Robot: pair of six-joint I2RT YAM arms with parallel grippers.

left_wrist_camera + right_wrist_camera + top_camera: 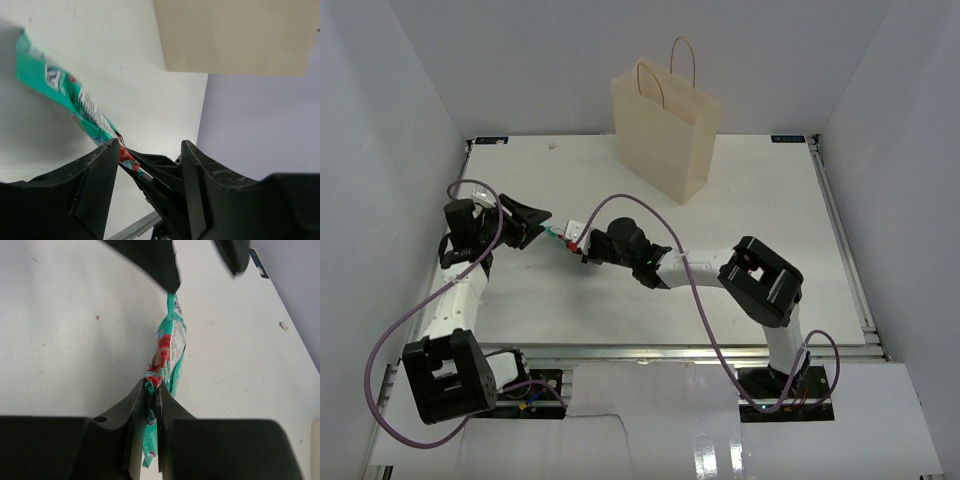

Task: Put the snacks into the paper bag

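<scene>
Progress is partial at best: the teal-and-white pack [169,347] hangs in the air on the near side of the paper bag [665,130], well apart from it. The right gripper [151,390] is pinched tight on one crumpled end. The left gripper [150,145] has its jaws apart, the pack's other end beside one finger, unclamped. What the bag already holds cannot be seen. This pack has yet to be carried over and dropped in.
</scene>
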